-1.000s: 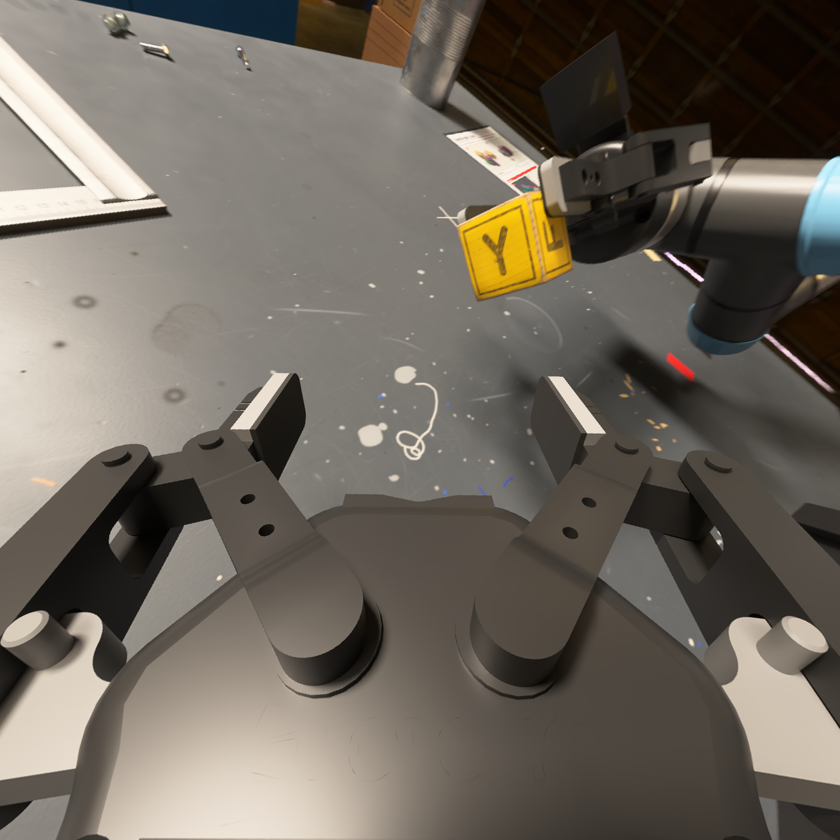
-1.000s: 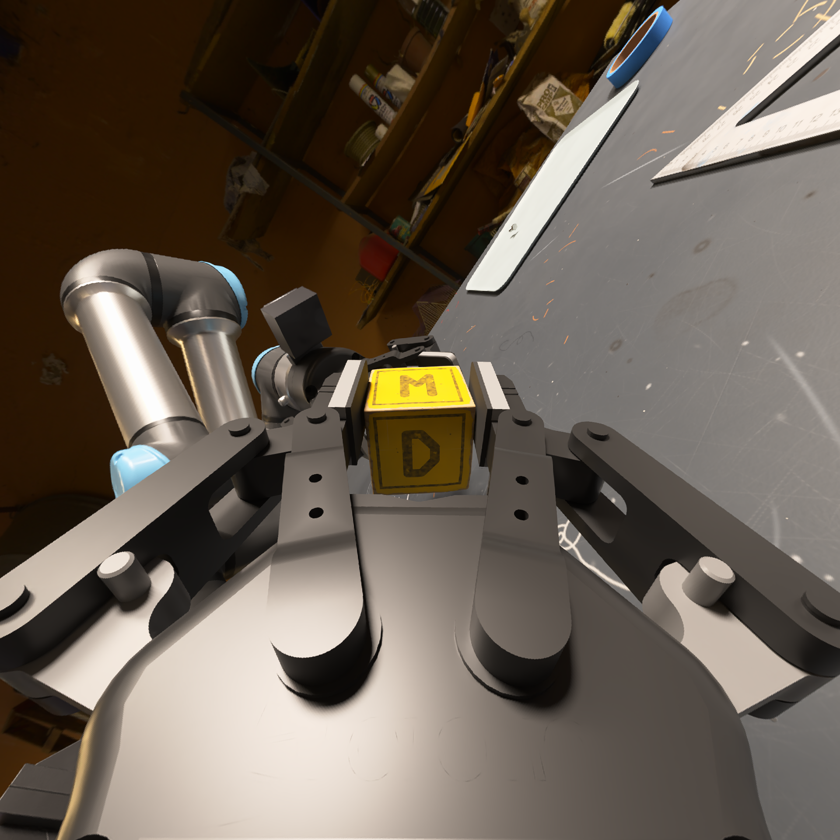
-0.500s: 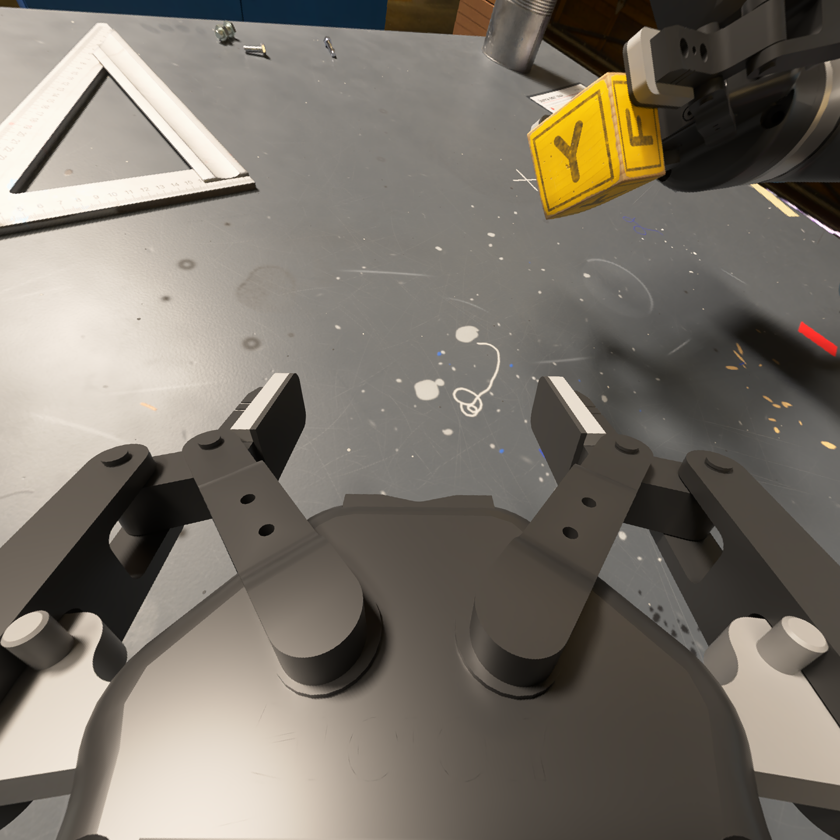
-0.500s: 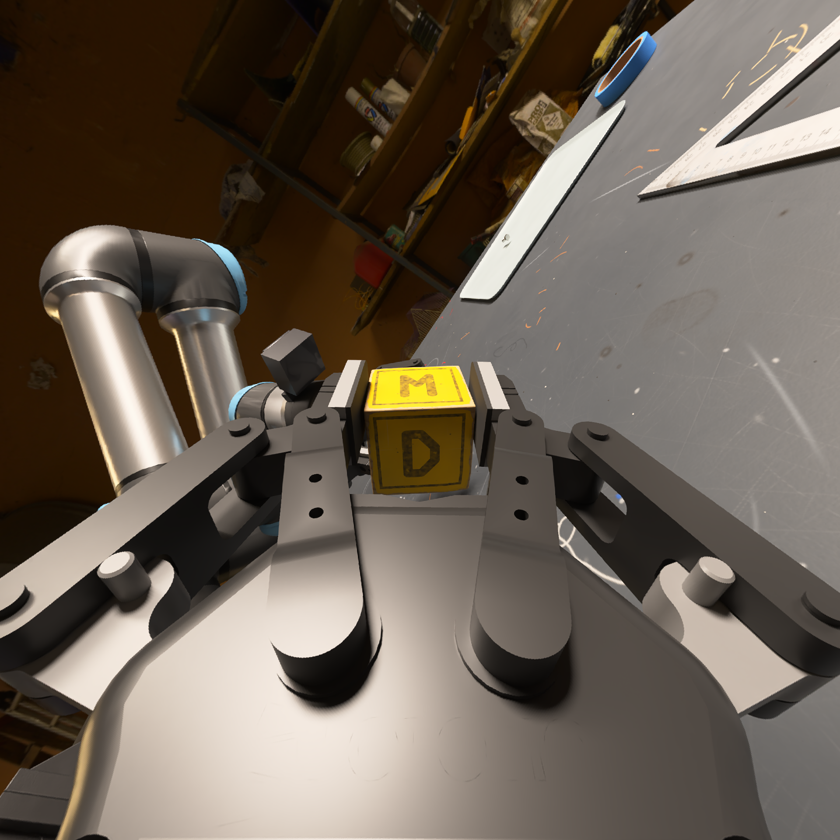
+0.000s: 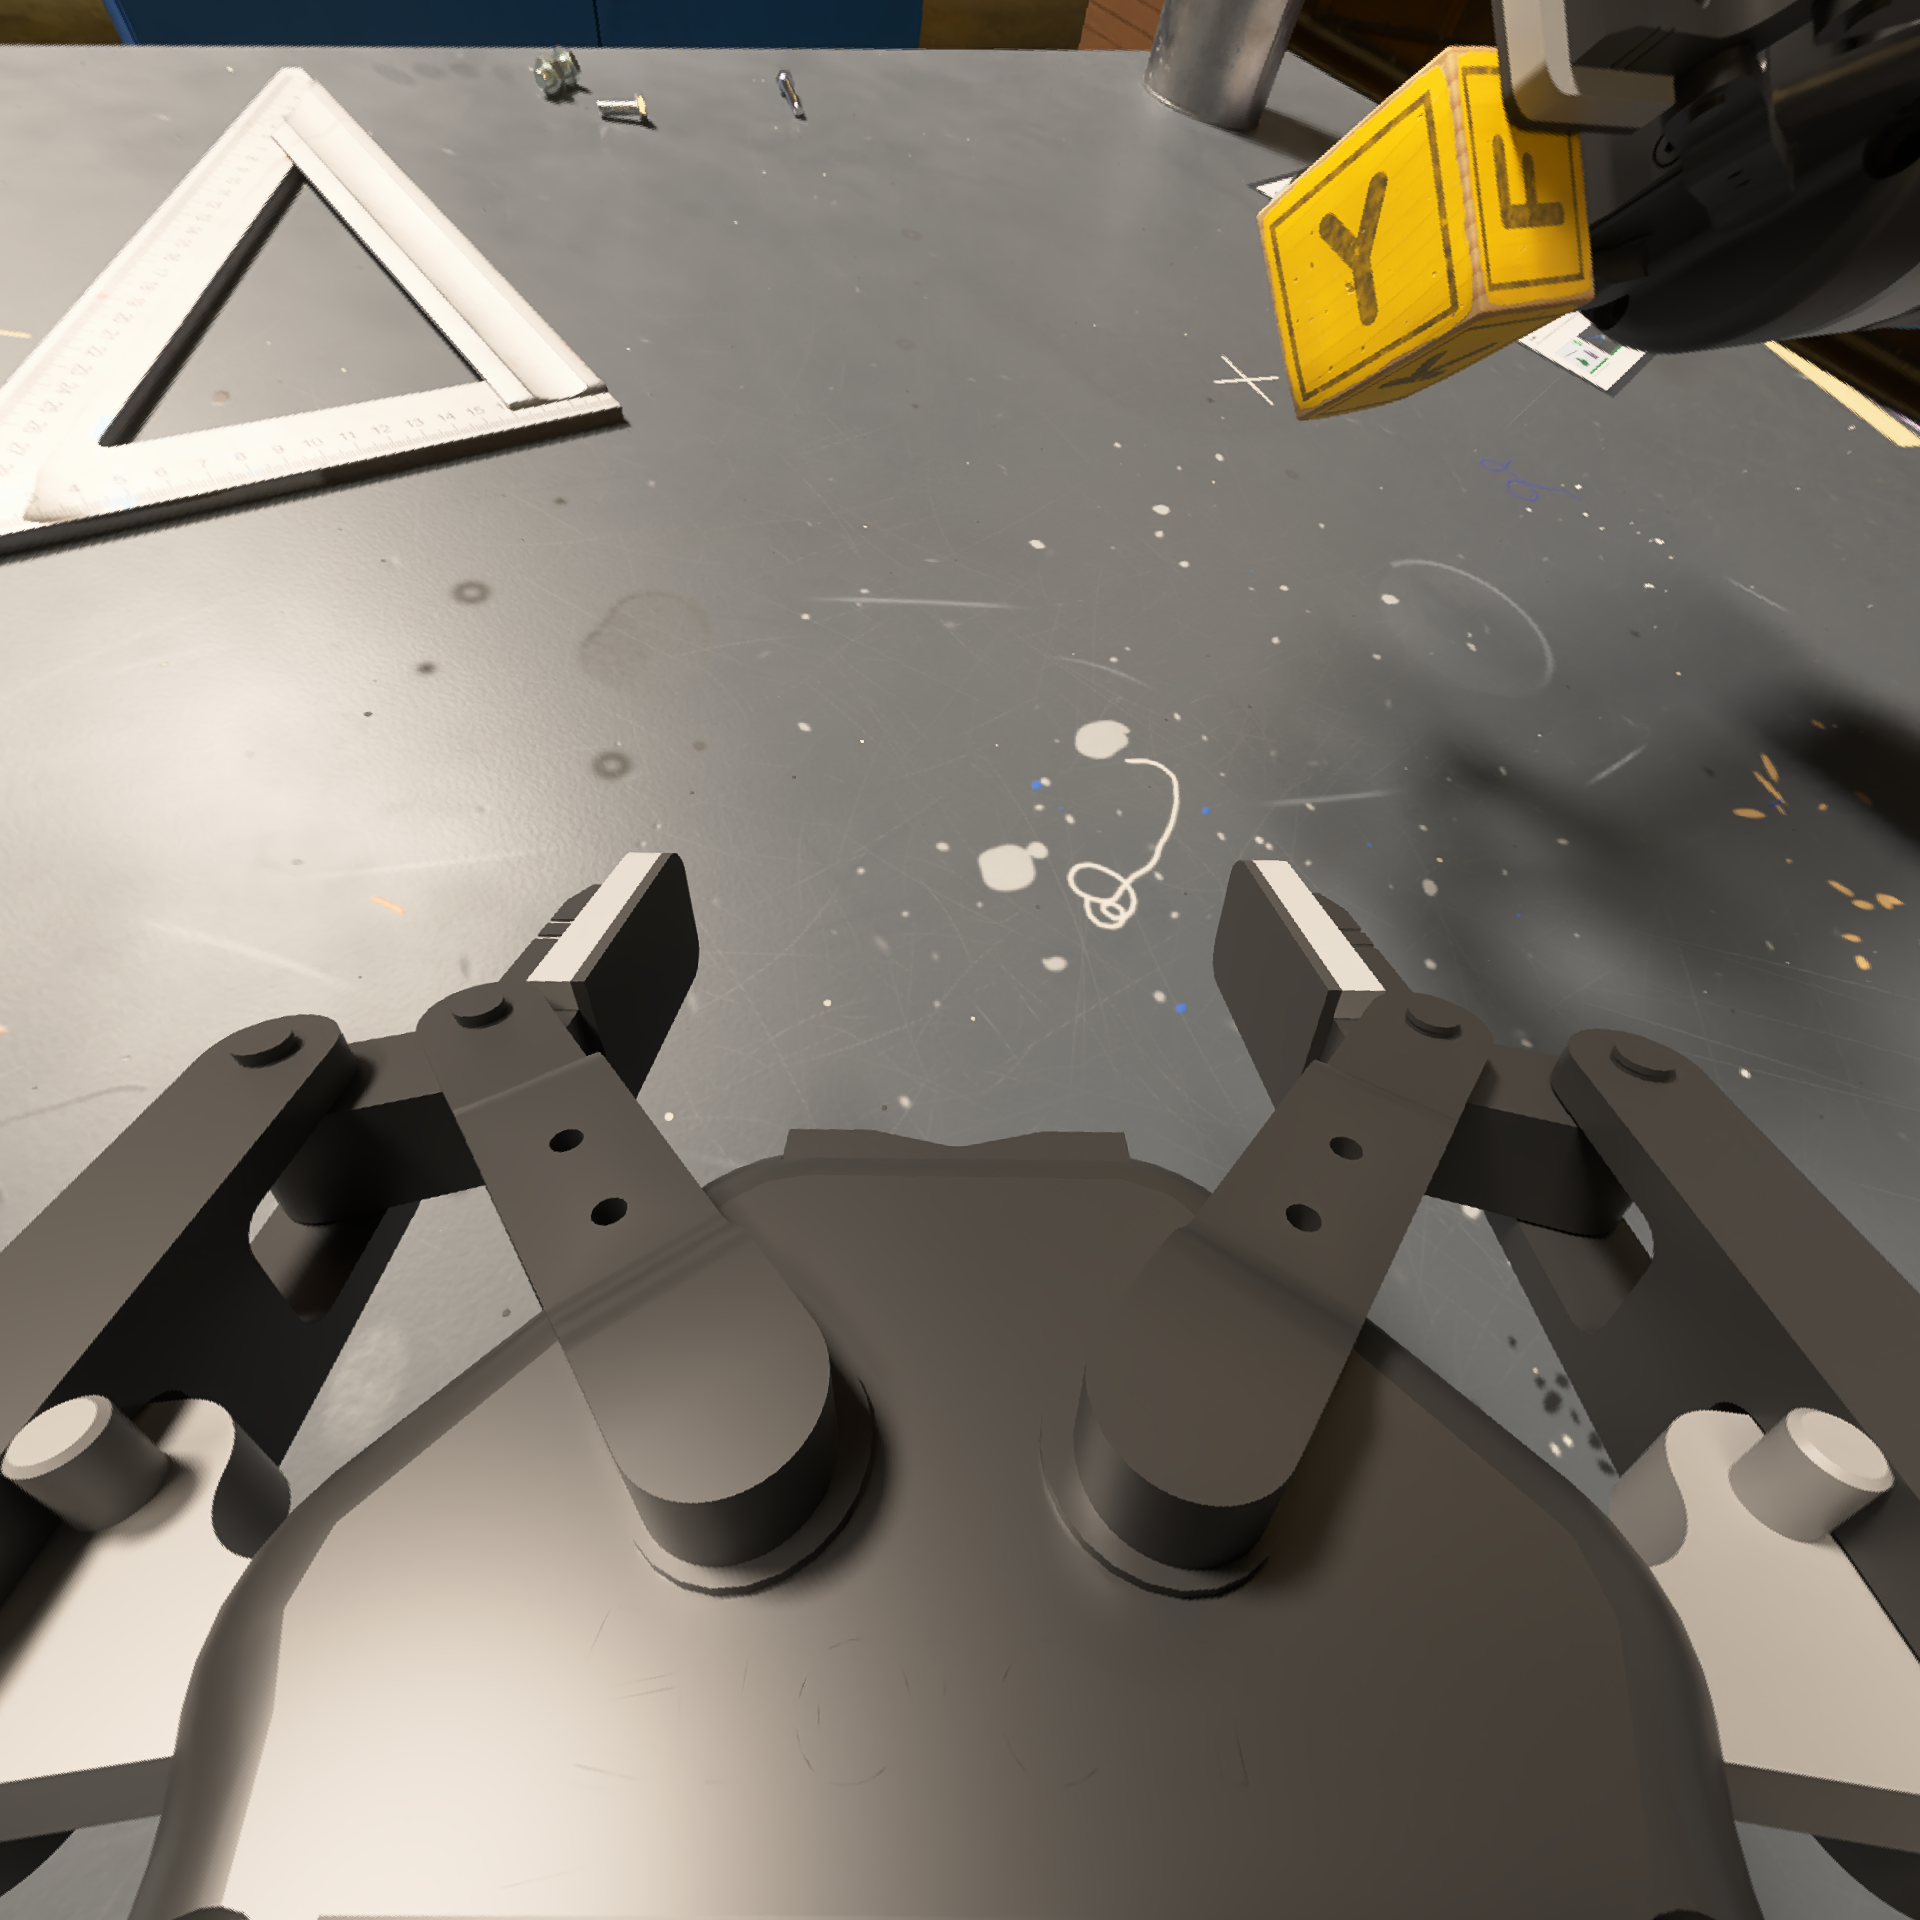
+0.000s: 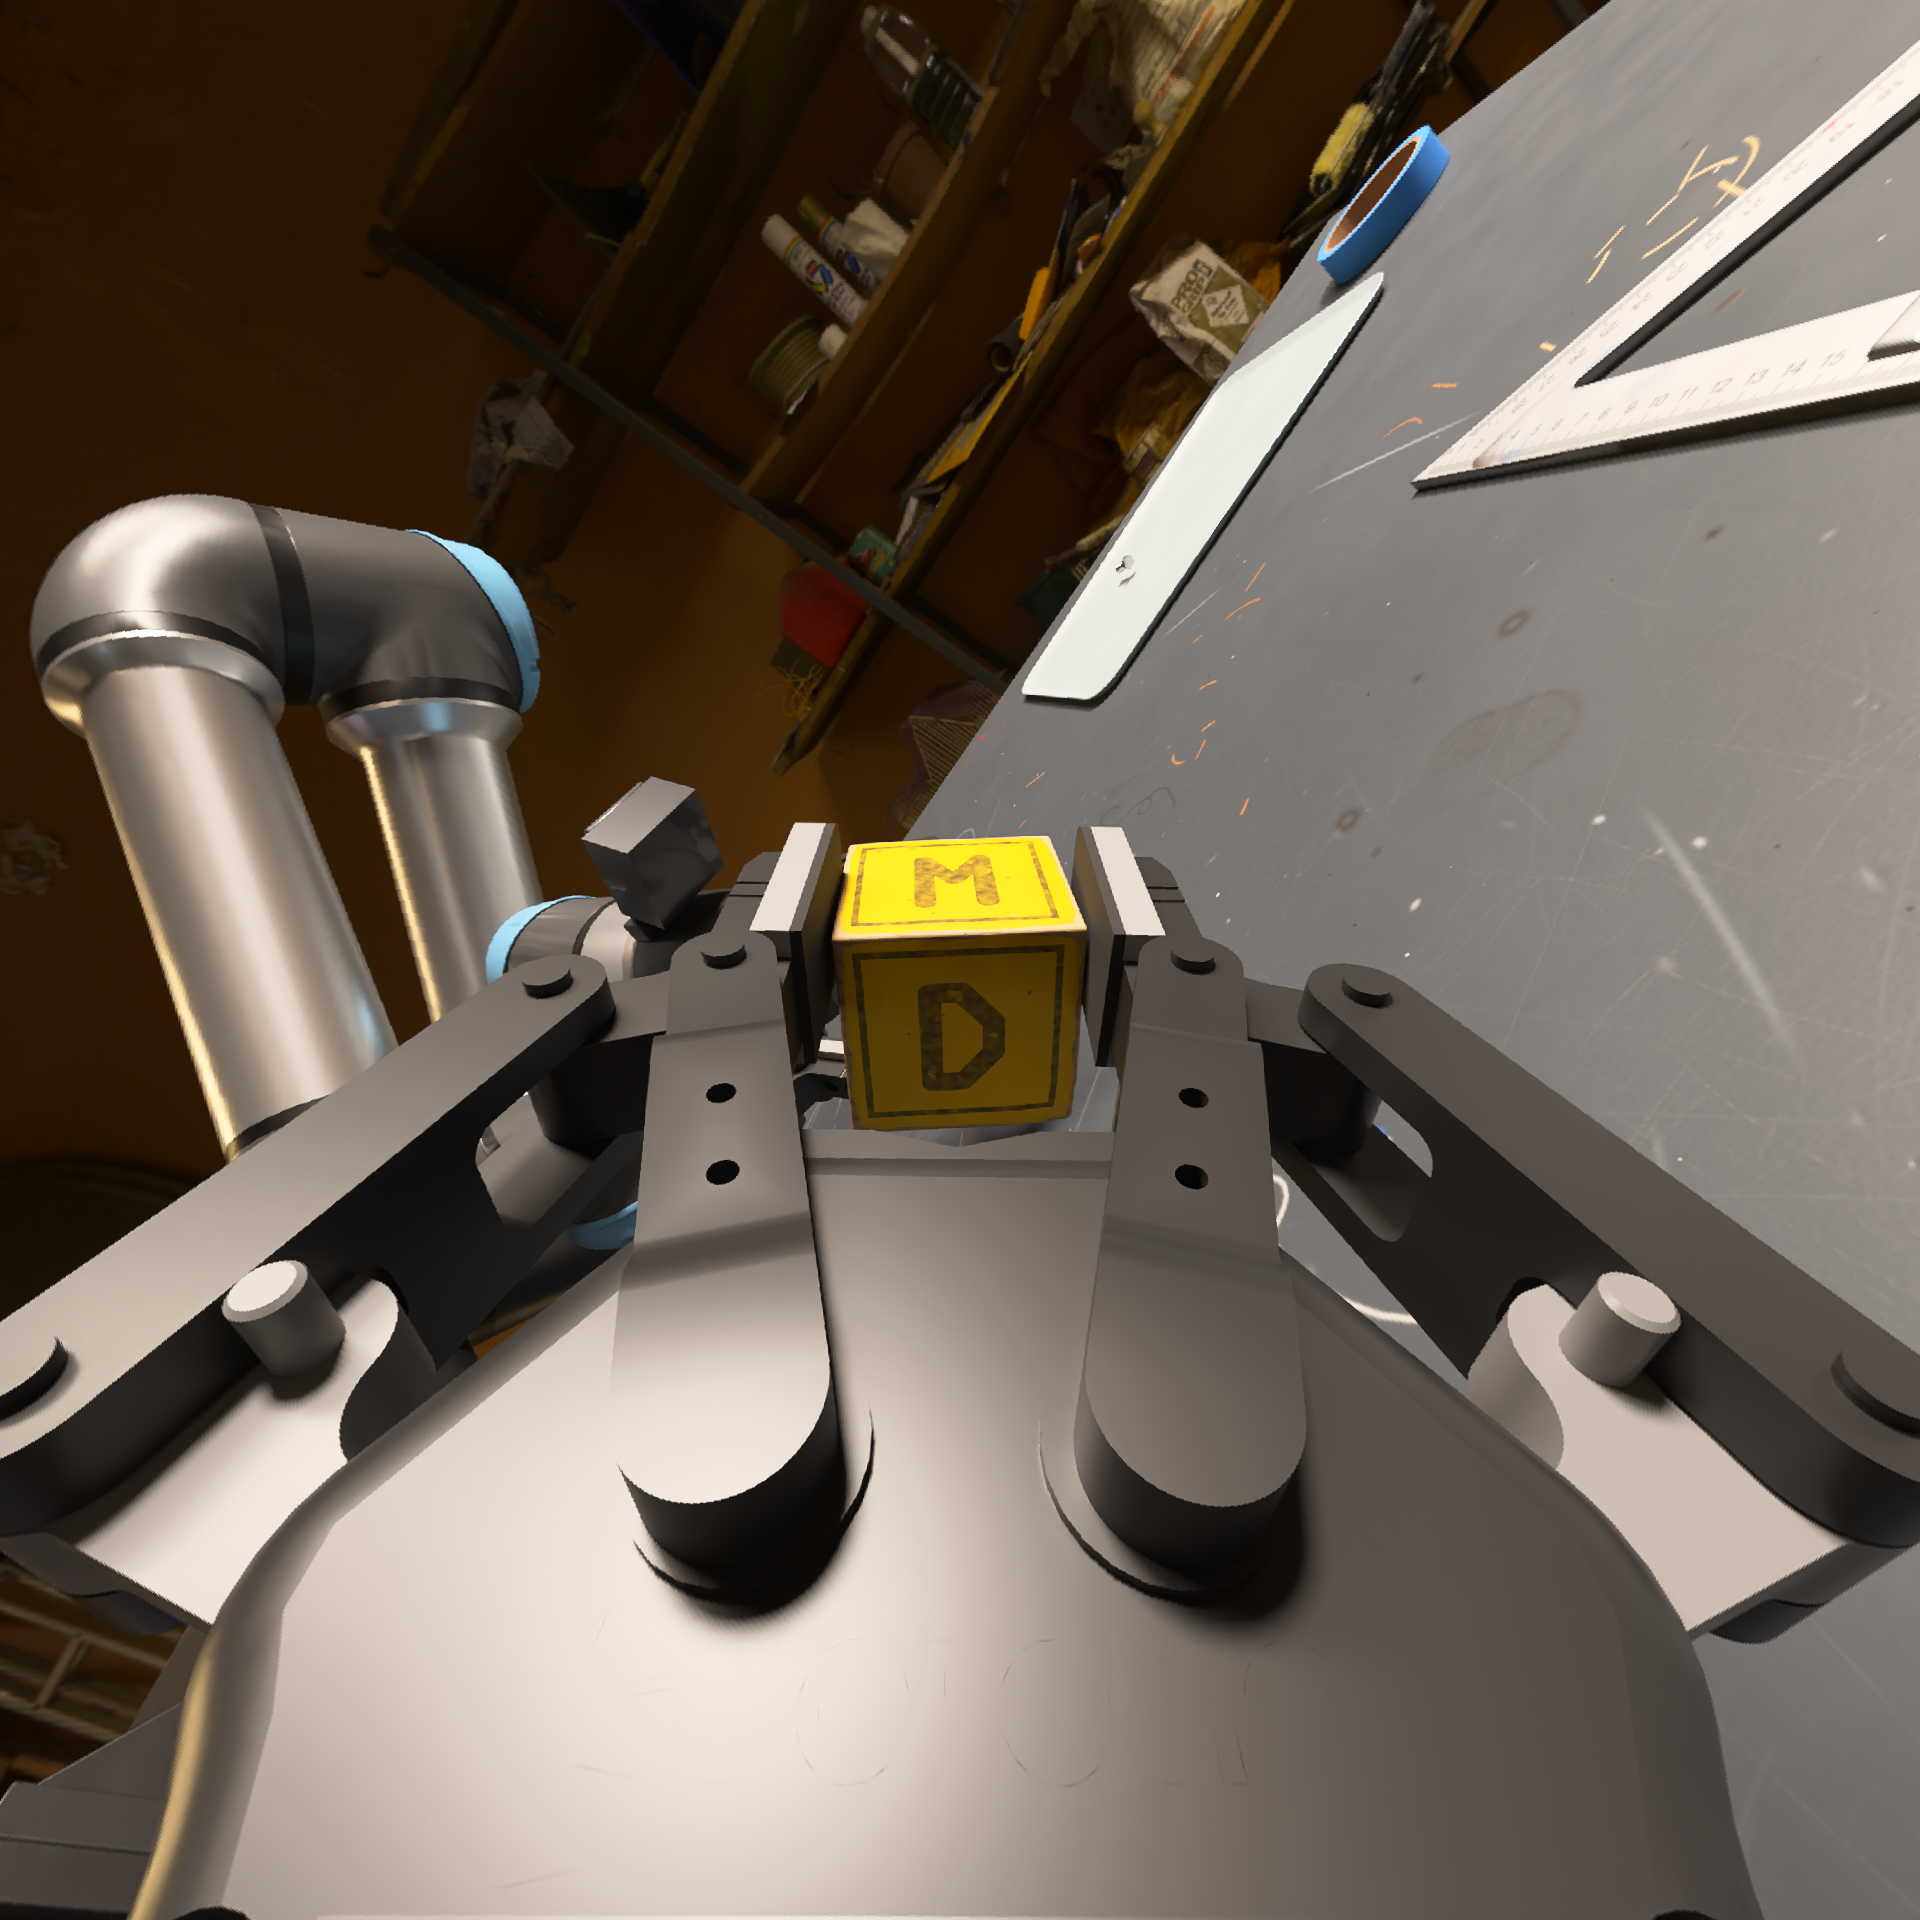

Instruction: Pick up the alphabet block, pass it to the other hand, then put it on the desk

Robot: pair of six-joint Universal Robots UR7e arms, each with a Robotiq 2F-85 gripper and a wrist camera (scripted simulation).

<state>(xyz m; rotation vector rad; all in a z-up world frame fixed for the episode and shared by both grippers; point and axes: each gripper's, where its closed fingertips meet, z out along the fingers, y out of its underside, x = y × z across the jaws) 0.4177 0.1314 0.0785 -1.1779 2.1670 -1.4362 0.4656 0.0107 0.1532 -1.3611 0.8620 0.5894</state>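
Observation:
The alphabet block (image 6: pixel 956 987) is a yellow wooden cube with dark letters. My right gripper (image 6: pixel 956 883) is shut on it, one pad on each side, and holds it in the air above the grey desk (image 6: pixel 1558 831). In the left wrist view the block (image 5: pixel 1423 239) hangs at the upper right, tilted, with the right gripper's finger (image 5: pixel 1558 73) on it. My left gripper (image 5: pixel 961 914) is open and empty, low over the desk (image 5: pixel 831 520), below and left of the block. The left arm (image 6: pixel 260 779) shows beyond the block in the right wrist view.
A white triangular square (image 5: pixel 301 312) lies at the desk's far left. Small screws (image 5: pixel 623 104) and a metal cylinder (image 5: pixel 1216 62) sit at the far edge. A paper card (image 5: pixel 1579 353) lies under the block. A pale plate (image 6: pixel 1205 488) and blue tape roll (image 6: pixel 1382 203) lie near the desk's edge.
The block in the right gripper has come closer and higher in the left wrist view. The left wrist view has tilted down onto the desk. Both grips are unchanged.

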